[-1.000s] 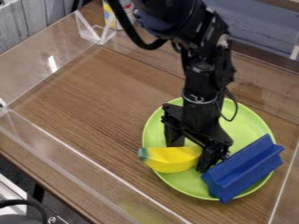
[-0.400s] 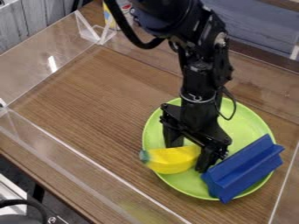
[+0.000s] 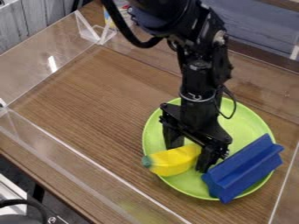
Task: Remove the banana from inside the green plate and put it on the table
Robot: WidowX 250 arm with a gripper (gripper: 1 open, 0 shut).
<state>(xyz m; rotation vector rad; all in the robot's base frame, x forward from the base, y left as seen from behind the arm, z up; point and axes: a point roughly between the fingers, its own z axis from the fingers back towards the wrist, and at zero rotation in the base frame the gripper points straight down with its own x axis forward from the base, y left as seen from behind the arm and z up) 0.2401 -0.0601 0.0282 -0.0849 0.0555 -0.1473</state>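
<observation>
The banana (image 3: pixel 173 160) lay inside the green plate (image 3: pixel 163 127), toward its 7 o'clock rim, on the wooden surface (image 3: pixel 93 96). The jaws (image 3: pixel 191 153) pointed straight down, spread wide, straddling the banana's right end without gripping it. A blue block (image 3: pixel 246 168) rested at the plate's 4 o'clock edge.

Small yellow banana (image 3: pixel 174 160), dark tip pointing left, lies curved at the front-left of the lime-green plate (image 3: pixel 251 124), which sits flat at the right of the wood-grain table (image 3: pixel 93 96).
</observation>
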